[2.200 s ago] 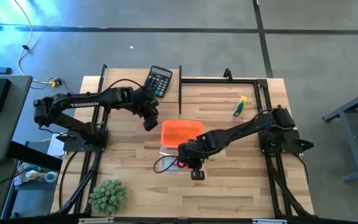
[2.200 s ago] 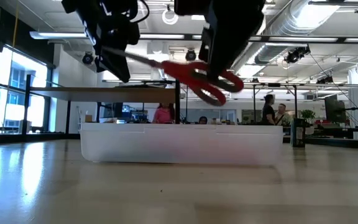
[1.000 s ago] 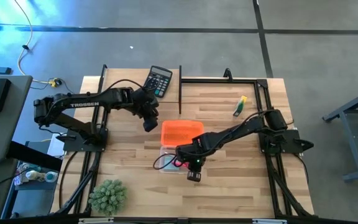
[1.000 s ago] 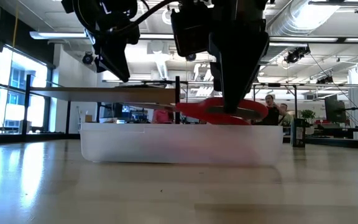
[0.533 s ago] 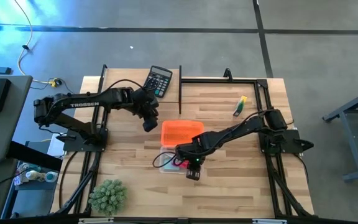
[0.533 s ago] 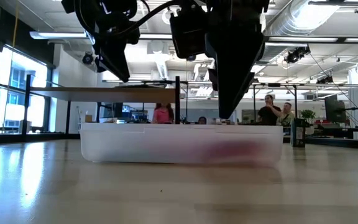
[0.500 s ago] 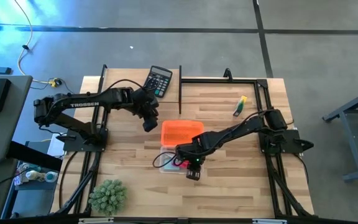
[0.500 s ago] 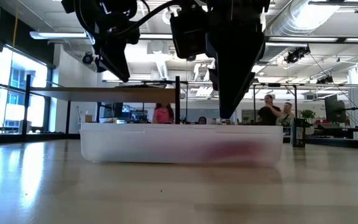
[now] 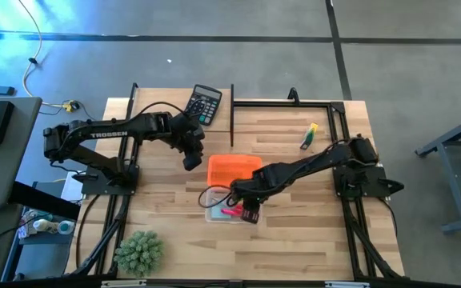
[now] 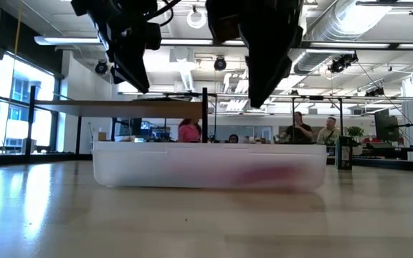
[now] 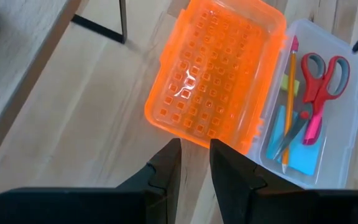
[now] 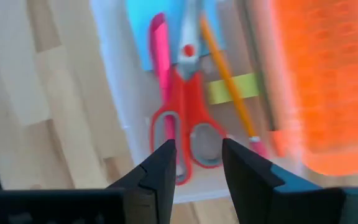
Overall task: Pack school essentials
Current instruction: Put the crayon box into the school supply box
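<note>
- A clear plastic pencil case point(image 9: 217, 214) sits near the middle of the wooden worktop point(image 9: 294, 240), its orange lid point(image 9: 232, 171) swung open and lying flat on the far side of the case, touching it along the hinge.
- Inside the case, red-handled scissors point(image 12: 187, 127) lie flat, blades closed, beside a pink pen point(image 12: 162, 74) and an orange pencil point(image 12: 227, 84); a pale blue note pad point(image 11: 303, 155) lies under them, and a small yellow-green piece point(image 12: 234, 88) sits against the pencil.
- The right claw point(image 9: 250, 214) hangs directly above the case's right end, fingers point(image 12: 157, 171) spread with a clear gap and nothing between them; the scissors rest below, apart from it.
- The left claw point(image 9: 191, 161) hovers just beside the orange lid, on the lid's left; its fingers point(image 11: 166, 171) stand close together with a narrow slit between them, gripping nothing.
- A yellow-and-green crayon box point(image 9: 309, 135) lies well apart from the case, toward the worktop's far right corner.
- A black calculator point(image 9: 204, 104) rests at the far edge, beyond the lid; a spiky green plant point(image 9: 138, 252) stands at the near left corner, well apart from the case.
- From worktop level the case point(image 10: 206, 166) shows as a frosted white tub with a reddish blur inside; people sit in the room behind.
</note>
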